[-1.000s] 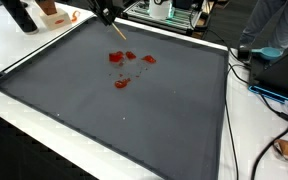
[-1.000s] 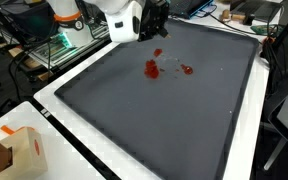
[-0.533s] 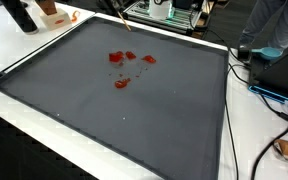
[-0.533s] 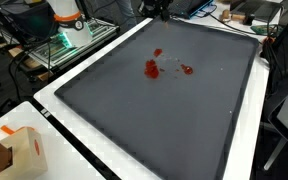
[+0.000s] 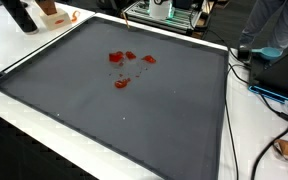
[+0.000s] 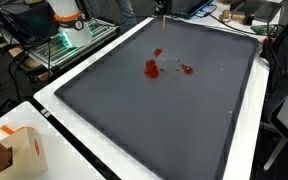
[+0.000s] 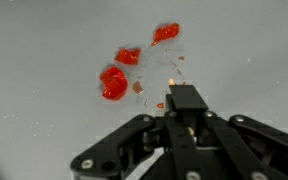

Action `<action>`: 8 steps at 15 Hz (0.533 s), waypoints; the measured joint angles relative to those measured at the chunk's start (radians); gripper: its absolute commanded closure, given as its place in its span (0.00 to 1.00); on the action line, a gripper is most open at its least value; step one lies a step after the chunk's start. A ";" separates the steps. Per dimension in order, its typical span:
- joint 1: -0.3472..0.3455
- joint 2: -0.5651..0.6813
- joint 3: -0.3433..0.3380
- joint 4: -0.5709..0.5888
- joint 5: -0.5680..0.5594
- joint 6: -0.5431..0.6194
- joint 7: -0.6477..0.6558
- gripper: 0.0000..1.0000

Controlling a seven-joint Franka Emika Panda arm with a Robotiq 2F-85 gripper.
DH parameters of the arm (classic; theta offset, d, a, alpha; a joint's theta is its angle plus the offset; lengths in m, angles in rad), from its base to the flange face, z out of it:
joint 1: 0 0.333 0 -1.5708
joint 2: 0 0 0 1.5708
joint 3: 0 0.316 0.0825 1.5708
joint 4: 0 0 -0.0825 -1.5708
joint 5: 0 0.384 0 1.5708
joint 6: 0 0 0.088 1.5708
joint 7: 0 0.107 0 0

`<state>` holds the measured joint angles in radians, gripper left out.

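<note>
Grey mat (image 6: 134,120) covers a white table (image 5: 14,50), with a cardboard box (image 6: 22,150) at the near corner and lab equipment (image 6: 69,30) beyond. Red blobs (image 6: 152,68) lie toward the mat's far side, well apart from the box. Only the wrist view shows the gripper (image 7: 184,118) clearly. Its fingers are closed around a light tan stick (image 7: 185,100) near the blobs. An exterior view catches only a thin tip at the far edge.
</note>
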<state>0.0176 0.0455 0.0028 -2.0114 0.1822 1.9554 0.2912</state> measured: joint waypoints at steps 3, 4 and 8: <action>0.031 0.001 0.027 0.001 -0.123 0.006 0.075 0.97; 0.039 0.002 0.034 0.001 -0.156 0.008 0.096 0.97; 0.066 0.004 0.056 0.000 -0.267 0.016 0.162 0.88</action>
<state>0.0836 0.0494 0.0585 -2.0110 -0.0850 1.9715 0.4531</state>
